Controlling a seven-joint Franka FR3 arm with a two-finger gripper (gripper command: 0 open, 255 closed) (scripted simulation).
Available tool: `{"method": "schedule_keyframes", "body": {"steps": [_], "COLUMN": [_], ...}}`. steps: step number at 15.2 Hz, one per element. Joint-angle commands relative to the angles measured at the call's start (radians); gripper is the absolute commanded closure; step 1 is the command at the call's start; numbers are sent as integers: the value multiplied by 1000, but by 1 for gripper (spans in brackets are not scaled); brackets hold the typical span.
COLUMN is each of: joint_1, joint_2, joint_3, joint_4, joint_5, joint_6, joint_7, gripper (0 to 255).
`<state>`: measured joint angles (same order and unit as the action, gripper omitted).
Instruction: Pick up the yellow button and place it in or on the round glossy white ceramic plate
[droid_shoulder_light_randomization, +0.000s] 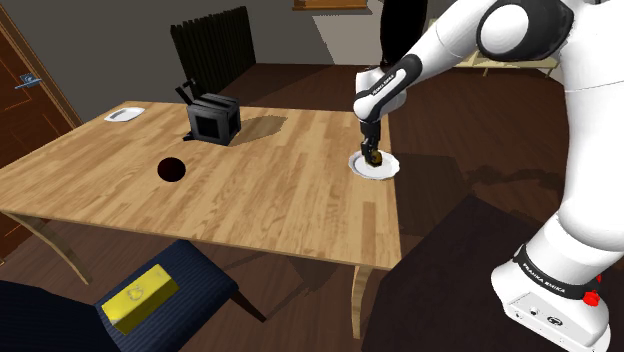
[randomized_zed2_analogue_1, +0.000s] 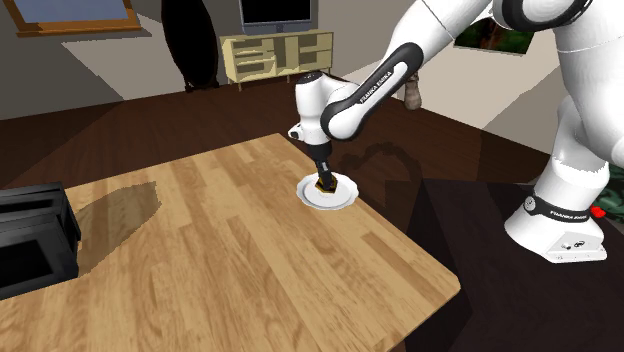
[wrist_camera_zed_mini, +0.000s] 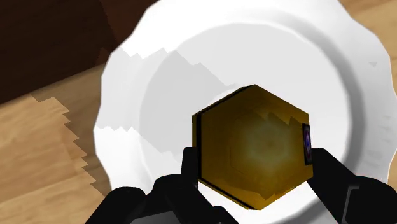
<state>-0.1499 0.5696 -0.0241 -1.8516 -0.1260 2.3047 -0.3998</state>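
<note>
The black gripper (wrist_camera_zed_mini: 254, 175) clasps a hexagonal, dull-yellow button (wrist_camera_zed_mini: 251, 143) by two opposite sides, over the well of a smooth, round white plate (wrist_camera_zed_mini: 159, 95) with a scalloped rim. The plate sits at the middle right of the shoulder view, near the edge of the plank-grained wooden table (droid_shoulder_light_randomization: 280, 190). Farther off, upper left, stands a boxy black appliance (droid_shoulder_light_randomization: 213, 118).

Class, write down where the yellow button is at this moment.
In the wrist view the yellow button is clasped in the pincer, directly over the white plate, which lies near the table edge at the shoulder view's right.
</note>
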Motion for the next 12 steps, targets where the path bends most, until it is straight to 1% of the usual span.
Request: {"method": "schedule_keyframes", "body": {"steps": [1, 9, 10, 12], "joint_1": [1, 1, 1, 1], "joint_2": [25, 25, 25, 25], "joint_3": [0, 0, 0, 0], "joint_4": [7, 7, 7, 7], "joint_5": [-1, -1, -1, -1], "joint_6": [19, 19, 19, 19], "joint_7": [3, 3, 3, 3], "gripper": [255, 255, 0, 0]}}
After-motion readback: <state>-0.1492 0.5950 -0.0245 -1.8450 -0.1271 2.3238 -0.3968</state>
